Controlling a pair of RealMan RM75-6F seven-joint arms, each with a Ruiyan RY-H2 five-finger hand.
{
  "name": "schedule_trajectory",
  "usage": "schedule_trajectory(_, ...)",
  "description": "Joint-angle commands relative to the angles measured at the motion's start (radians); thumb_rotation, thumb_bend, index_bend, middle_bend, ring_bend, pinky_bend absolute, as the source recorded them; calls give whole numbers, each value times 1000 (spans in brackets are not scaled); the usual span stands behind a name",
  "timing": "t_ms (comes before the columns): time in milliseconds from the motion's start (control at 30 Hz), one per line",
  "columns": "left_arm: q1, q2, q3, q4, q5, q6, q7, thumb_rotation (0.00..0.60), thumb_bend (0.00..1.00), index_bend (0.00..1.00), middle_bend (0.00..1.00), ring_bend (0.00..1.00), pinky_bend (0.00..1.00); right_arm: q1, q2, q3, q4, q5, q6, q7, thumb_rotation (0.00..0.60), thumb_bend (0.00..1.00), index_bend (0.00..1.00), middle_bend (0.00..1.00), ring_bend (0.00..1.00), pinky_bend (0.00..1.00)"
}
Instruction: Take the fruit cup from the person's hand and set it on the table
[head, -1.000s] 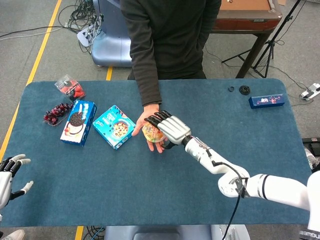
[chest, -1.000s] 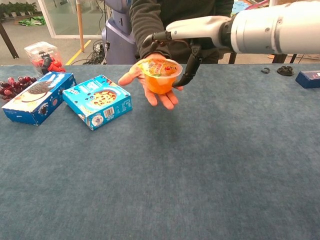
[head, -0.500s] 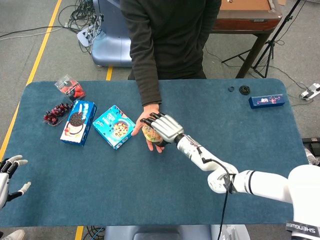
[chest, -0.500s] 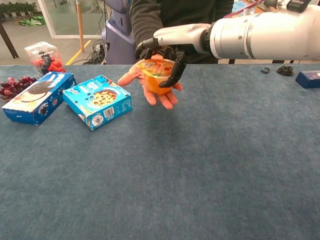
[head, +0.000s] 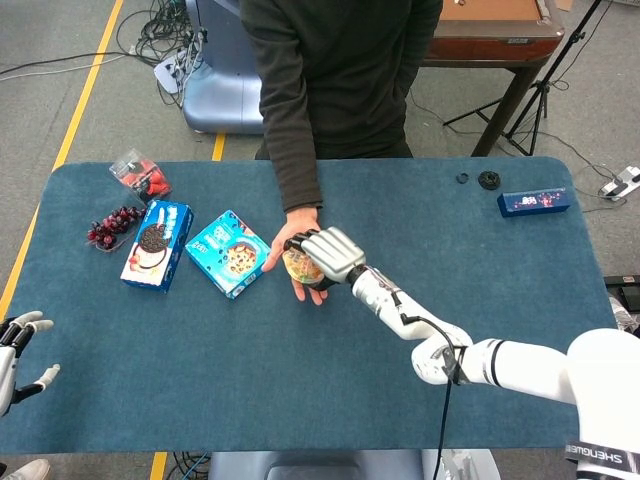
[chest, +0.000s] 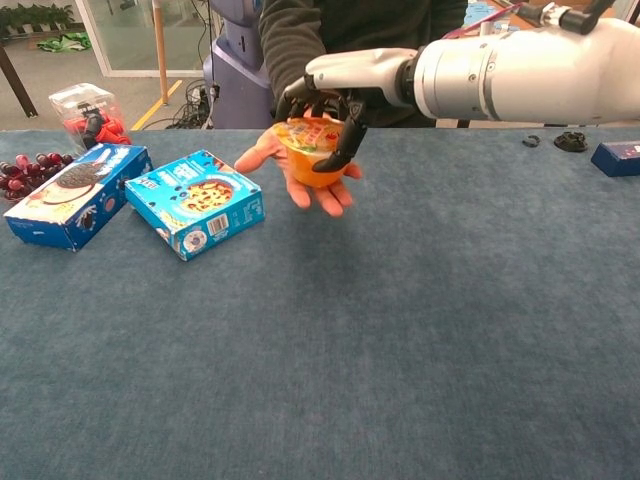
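Note:
The fruit cup (head: 296, 266) (chest: 309, 160), clear plastic with orange fruit and a printed lid, sits on the person's upturned palm (head: 300, 236) (chest: 305, 192) over the middle of the blue table (head: 300, 380). My right hand (head: 330, 257) (chest: 345, 85) reaches in from the right and wraps over the cup's top, fingers curled around its rim and the thumb pressed on its near side. My left hand (head: 15, 350) hangs at the table's front left corner, fingers apart and empty; the chest view does not show it.
Two blue cookie boxes (head: 155, 243) (head: 230, 253) lie left of the cup, with cherries (head: 113, 227) and a clear box of red fruit (head: 140, 175) beyond them. A small blue box (head: 533, 201) and black caps (head: 488, 180) sit at the far right.
My right hand has moved further left over the cup and its fingers have curled down around it. The cup stays on the person's palm. The left hand barely shifted.

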Motion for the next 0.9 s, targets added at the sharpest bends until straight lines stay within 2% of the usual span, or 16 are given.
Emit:
schedule_trajectory(33,1,1,-1,1,-2,0,-1,600,200,313,219,193,253,-11,16,9,-16,-25,6,32,600,491,469,382,274,503)
schedule_trajectory(333,-3,2,-4,2,3,-3,-3,600,200,312,219,193,253,-106,174,4,-168,-124,90,96,600,491,469,390,280,508)
schedule_trajectory(567,-11,-5,-4,6,6,-14,-5,600,200,312,219,193,253,-224,338,-47,-273,-197,159,131,600,491,470,390,280,509)
schedule_trajectory(733,-20,-14,-5,11,10,-25,-6,600,200,312,219,193,253,-283,380,-102,-271,-212,173,119,600,491,469,390,280,508)
schedule_trajectory(900,-28,-22,-2,10,20,-33,0,600,200,312,219,193,253,-315,342,-144,-193,-208,171,99,600,491,470,390,280,508)
